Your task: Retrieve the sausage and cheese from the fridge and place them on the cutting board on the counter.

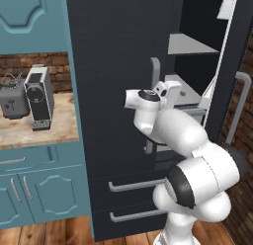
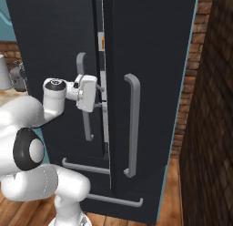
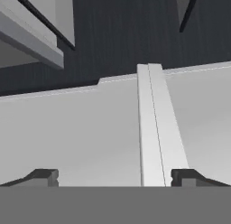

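Hand view puts us right inside the fridge point(image 1: 128, 66): the pale grey inner face of the open right door spreads out ahead with a door rack running across it, and the dark back wall behind. We cannot spot the sausage or the cheese on what shows of that door; if they sit in this fridge, they are somewhere we cannot see from here. The two dark fingertips point(image 3: 45, 177) stand wide apart, nothing between them, so the gripper point(image 3: 115, 178) is empty.

From the left base view, the fridge is tall and black, its right door point(image 1: 232, 66) swung open, grey shelves showing in the gap, long grey bar handles point(image 1: 155, 71) on the doors, drawers below. The hand reaches into the opening at about handle height.

What could go wrong? We'd say the opening is the worry: in the right base view the hand point(image 2: 86, 93) sits close by the door edge and the left door's handle, so a sideways swing could knock either. Searching close along this door, the fingers might also catch on the door rack. And a small slim sausage may roll off if nudged instead of pinched.

Left of the fridge, the beige counter point(image 1: 44, 133) carries a coffee machine point(image 1: 39, 96) against the brick wall; no cutting board shows on that stretch.
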